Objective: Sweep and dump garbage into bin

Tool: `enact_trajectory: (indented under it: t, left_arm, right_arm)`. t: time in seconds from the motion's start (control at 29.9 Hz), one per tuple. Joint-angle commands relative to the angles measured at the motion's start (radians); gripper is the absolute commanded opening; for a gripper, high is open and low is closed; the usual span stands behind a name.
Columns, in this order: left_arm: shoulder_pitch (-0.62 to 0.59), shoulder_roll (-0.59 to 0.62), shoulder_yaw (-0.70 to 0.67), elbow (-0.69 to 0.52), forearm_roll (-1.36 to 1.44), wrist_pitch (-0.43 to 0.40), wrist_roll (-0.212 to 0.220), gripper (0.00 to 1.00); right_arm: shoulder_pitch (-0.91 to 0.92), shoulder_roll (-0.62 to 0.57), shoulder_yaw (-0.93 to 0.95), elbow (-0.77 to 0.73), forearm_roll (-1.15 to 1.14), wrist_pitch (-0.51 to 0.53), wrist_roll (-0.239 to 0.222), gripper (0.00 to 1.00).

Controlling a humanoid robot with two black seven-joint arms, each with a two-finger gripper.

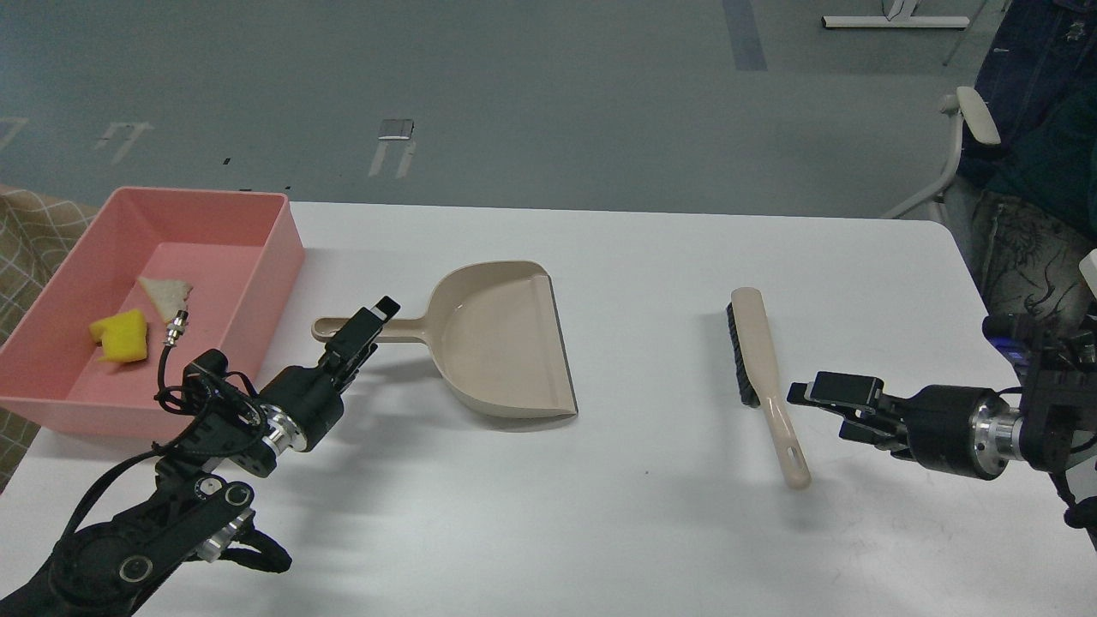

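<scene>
The pink bin (274,224) stands at the table's far left. In it lie the garbage pieces: the yellow spongy chunk (120,334) and the white bread slice (164,293). The beige dustpan (506,343) lies flat on the table, handle pointing left. My left gripper (364,328) lies across that handle; its dark fingers overlap it and I cannot tell whether they grip. The beige brush (763,368) with black bristles lies on the table at the right. My right gripper (823,410) is open and empty, just right of the brush handle.
The white table (634,531) has a bare stretch between dustpan and brush and along the front. A chair and a seated person (1028,171) are beyond the table's right end. Grey floor lies behind.
</scene>
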Motion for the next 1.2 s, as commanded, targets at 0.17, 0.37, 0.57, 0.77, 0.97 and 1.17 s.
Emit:
enact_trajectory:
  t: [0.17,0.37,0.57,0.77,0.97,1.17]
  left_arm:
    - [0.097,0.083,-0.040,-0.129,-0.001,-0.096,-0.001,0.98]
    - [0.231,0.153,-0.224,-0.291,-0.051,-0.305,-0.003,0.98]
    - [0.274,0.187,-0.492,-0.338,-0.276,-0.538,0.012,0.98]
    - [0.219,0.187,-0.696,-0.335,-0.444,-0.587,0.077,0.98]
    - [0.009,0.184,-0.727,-0.266,-0.584,-0.587,0.167,0.98]
    - [-0.226,0.158,-0.681,-0.103,-0.590,-0.583,0.210,0.98]
  right_arm:
    - [0.000,-0.089,0.030,0.028,0.045,0.000,0.000,0.98]
    - [0.002,-0.135,0.149,0.028,0.097,0.000,0.000,0.98]
    - [0.000,-0.141,0.315,0.009,0.167,0.000,0.000,0.98]
    - [0.017,-0.131,0.453,-0.055,0.252,0.000,0.000,0.97]
    - [0.147,-0.086,0.525,-0.222,0.301,0.000,-0.012,0.96]
    - [0.344,0.016,0.510,-0.471,0.299,0.000,-0.015,0.94]
